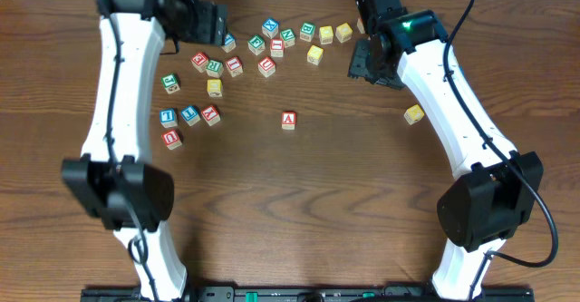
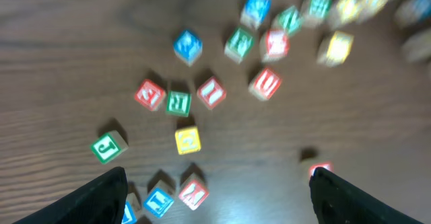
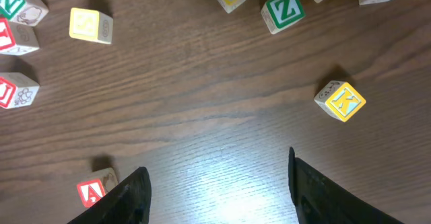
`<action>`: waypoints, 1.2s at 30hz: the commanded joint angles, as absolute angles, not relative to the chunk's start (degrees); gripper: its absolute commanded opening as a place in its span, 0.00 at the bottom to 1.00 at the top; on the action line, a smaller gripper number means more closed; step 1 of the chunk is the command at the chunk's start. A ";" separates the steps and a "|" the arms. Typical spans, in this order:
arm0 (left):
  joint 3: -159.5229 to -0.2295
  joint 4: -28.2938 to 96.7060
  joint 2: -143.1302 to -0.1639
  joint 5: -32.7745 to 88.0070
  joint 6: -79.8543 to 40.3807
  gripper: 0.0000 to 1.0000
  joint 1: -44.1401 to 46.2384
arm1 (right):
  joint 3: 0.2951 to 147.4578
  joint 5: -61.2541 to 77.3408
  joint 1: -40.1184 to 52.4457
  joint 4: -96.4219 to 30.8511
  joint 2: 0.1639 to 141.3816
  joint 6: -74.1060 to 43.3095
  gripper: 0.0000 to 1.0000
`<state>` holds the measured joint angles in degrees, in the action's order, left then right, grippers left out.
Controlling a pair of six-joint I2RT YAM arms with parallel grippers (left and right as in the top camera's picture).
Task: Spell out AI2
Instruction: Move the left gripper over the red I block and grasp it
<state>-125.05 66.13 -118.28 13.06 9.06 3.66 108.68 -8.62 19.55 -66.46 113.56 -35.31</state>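
A red A block [image 1: 288,120] stands alone on the wooden table, below the scattered blocks. It also shows in the right wrist view [image 3: 91,192] and at the right finger's edge in the left wrist view [image 2: 320,169]. A blue I block [image 1: 189,114] [image 2: 159,200] lies in the left group. A yellow 2 block [image 1: 214,87] [image 2: 187,140] sits above it. My left gripper [image 1: 207,23] [image 2: 215,204] is open and empty, above the far left blocks. My right gripper [image 1: 372,66] [image 3: 215,190] is open and empty over bare table.
Several other letter blocks lie along the far side of the table [image 1: 299,184]. A yellow K block [image 1: 413,114] [image 3: 340,101] sits alone at the right. A green Z block [image 3: 283,10] and a green J block [image 2: 104,146] lie among them.
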 commanded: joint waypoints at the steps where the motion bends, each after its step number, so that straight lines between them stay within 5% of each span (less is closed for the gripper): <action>1: -125.91 67.07 -122.78 12.16 16.93 0.85 4.12 | 109.10 -9.04 19.18 -66.89 113.47 -34.61 0.61; 9: -125.80 63.81 -129.10 13.45 19.79 0.84 5.41 | 109.08 -9.08 19.20 -66.85 113.47 -34.63 0.61; 21: -124.60 58.00 -135.55 11.86 28.34 0.64 7.86 | 109.06 -9.08 19.20 -66.89 113.47 -34.59 0.61; 36: -123.85 52.16 -139.39 10.83 33.52 0.64 7.75 | 109.03 -9.08 19.20 -68.07 113.47 -34.59 0.61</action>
<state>-124.53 52.12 -137.25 11.44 30.83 7.99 108.68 -8.62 19.55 -67.70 113.56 -35.31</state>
